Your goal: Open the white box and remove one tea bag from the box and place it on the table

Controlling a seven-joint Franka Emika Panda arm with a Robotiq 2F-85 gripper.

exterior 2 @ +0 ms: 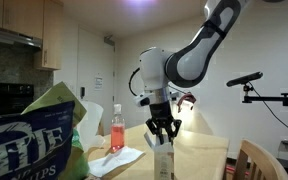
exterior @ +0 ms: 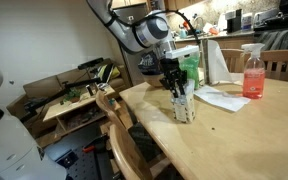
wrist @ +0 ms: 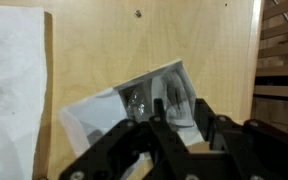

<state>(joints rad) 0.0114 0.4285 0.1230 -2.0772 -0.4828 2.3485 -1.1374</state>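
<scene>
Claw: gripper (exterior: 182, 94) at the white box's top, centre frame; fingers partly closed, and whether they grip anything cannot be told.
White box: upright (exterior: 187, 112) on table (exterior: 234, 140), top open in wrist view (wrist: 134, 105).
Beside it: paper sheet (exterior: 222, 98).

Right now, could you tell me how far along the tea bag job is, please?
Done: the white box looks opened, its inside showing in the wrist view. In hand: the gripper is down at the box's top, jaws partly apart; whether anything is pinched is unclear. Left: no tea bag lies on the table, so lift one out and place it.
</scene>
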